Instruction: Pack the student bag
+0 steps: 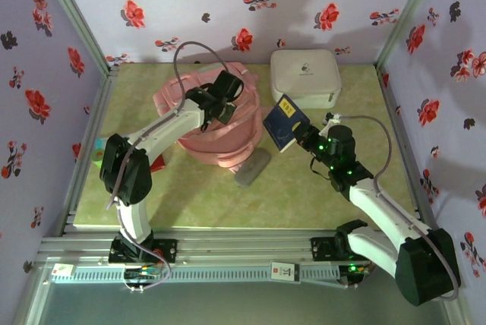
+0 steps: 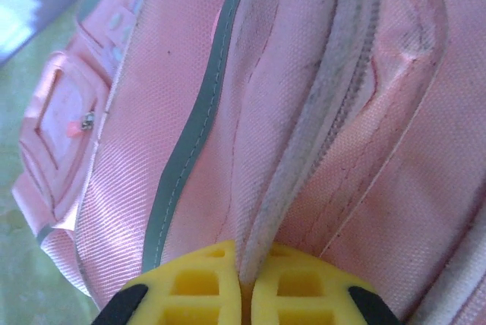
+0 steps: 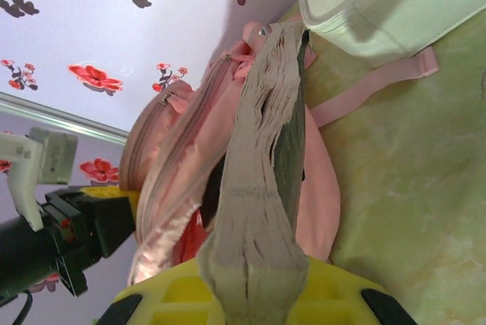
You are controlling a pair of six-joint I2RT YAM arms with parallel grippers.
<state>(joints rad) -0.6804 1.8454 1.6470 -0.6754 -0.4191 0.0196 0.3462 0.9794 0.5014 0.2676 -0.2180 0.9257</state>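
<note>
Student bag (image 1: 220, 143), pink and soft, lay on the left-rear part of the bench (image 1: 304, 196), with the left pincer (image 1: 226, 96) on its upper side. In the left wrist view this pincer (image 2: 245, 295) was clenched. Its yellow pads (image 2: 197, 298) were pressed together on a pale zip band of the bag (image 2: 304, 74), and the band ran up from between them. A grey stripe ran alongside the band, and a small front pocket lay at the far left.

The right pincer (image 1: 304, 139) was grasping a blue book (image 1: 283, 124), held tilted just right of the bag. In the right wrist view the book (image 3: 266, 173) stood edge-on between the yellow pads of the pincer (image 3: 250, 295), its page block towards the camera. The bag (image 3: 175, 165) lay just behind the book, its mouth gaping with a red lining; contact between the two could not be told.

A white case (image 1: 305, 76) sat at the rear, right of the bag. A pink strap (image 3: 372, 89) lay on the bench beside it. A grey flat object (image 1: 252, 167) rested against the bag's near edge.
</note>
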